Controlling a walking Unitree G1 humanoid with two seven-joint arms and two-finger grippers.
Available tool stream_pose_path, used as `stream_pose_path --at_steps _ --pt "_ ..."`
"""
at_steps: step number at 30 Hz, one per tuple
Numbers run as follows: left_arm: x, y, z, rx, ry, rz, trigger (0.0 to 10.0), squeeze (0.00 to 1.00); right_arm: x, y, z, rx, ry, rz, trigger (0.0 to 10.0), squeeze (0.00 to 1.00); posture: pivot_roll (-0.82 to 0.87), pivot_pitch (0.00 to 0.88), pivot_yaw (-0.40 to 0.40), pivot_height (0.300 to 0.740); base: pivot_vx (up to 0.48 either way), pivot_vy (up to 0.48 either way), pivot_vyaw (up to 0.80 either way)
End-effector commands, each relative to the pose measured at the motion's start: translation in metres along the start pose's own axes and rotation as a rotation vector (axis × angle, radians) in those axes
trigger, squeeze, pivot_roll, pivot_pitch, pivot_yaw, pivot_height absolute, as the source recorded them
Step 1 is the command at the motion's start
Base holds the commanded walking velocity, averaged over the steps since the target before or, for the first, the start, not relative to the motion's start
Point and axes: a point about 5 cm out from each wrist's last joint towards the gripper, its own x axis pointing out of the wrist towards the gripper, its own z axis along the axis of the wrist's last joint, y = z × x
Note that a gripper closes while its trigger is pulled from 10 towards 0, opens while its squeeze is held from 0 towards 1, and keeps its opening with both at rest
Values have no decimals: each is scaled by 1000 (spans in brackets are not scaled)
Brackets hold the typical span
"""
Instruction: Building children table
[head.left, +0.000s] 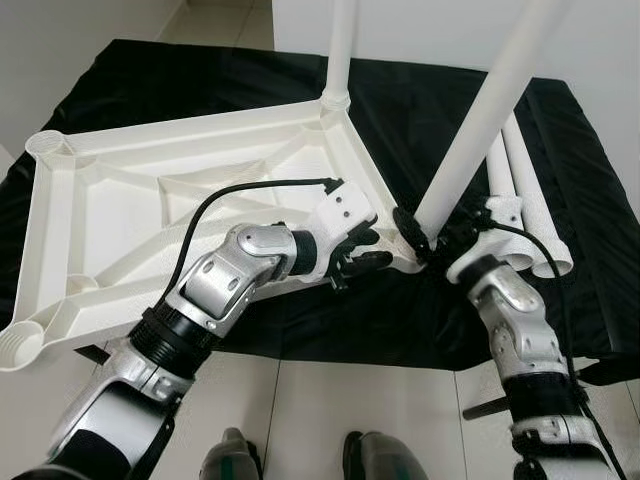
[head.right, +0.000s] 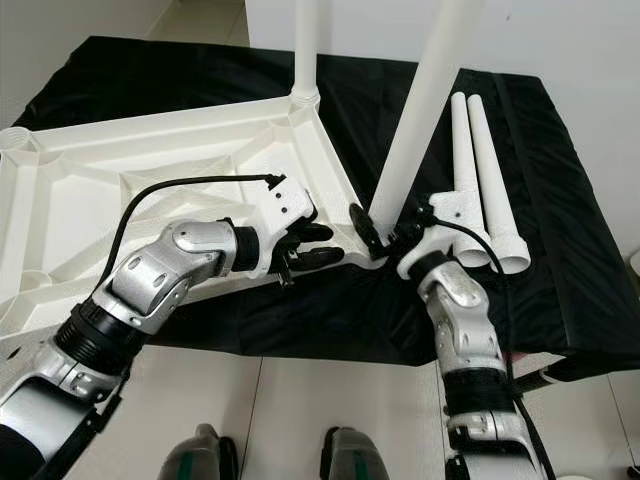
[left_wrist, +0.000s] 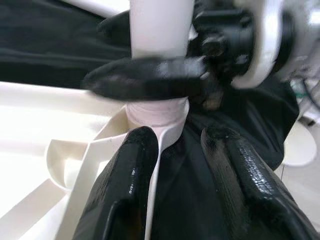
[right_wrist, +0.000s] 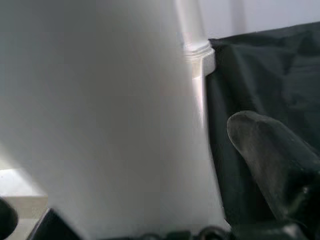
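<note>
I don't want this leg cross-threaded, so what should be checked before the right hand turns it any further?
1. Right hand shut on the leg near its base: ok.
2. Leg upright over the near corner socket: ok, it stands about parallel to the already fitted leg.
3. Left hand steadying the upturned tabletop: ok, its fingers straddle the rim beside the socket.
4. Leg's end seated in the socket: cannot tell, the right hand's finger hides the joint.
5. Two spare legs lying out of the way on the black cloth: ok.
</note>
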Motion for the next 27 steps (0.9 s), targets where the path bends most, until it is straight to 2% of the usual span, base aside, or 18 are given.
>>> stream_pose_path --at_steps 1,9,21,22,24,25,27 --pt "0 2 -2 -29 1 50 10000 0 4 3 -8 -2 28 21 10000 0 -45 32 -22 740 0 0 0" --pt "3 4 -1 -90 -4 120 10000 0 18 8 -17 -13 74 92 10000 0 -27 47 -33 740 0 0 0" --pt "5 -5 -10 -179 14 221 10000 0 17 0 -27 -23 97 65 10000 0 -25 61 -41 740 0 0 0" --pt "5 -5 -10 -183 7 231 10000 0 16 -1 -27 -15 90 60 4706 0 -27 61 -39 740 0 0 0" --pt "4 -6 -10 -186 4 237 10000 0 16 -1 -26 -9 85 58 4706 0 -27 61 -39 740 0 0 0" --pt "3 -5 -9 -187 0 250 10000 0 16 -2 -26 5 75 48 0 0 -27 62 -37 740 0 0 0" --pt "2 -3 -9 -188 -3 268 10000 0 16 -3 -25 21 58 31 0 0 -27 60 -39 740 0 0 0"
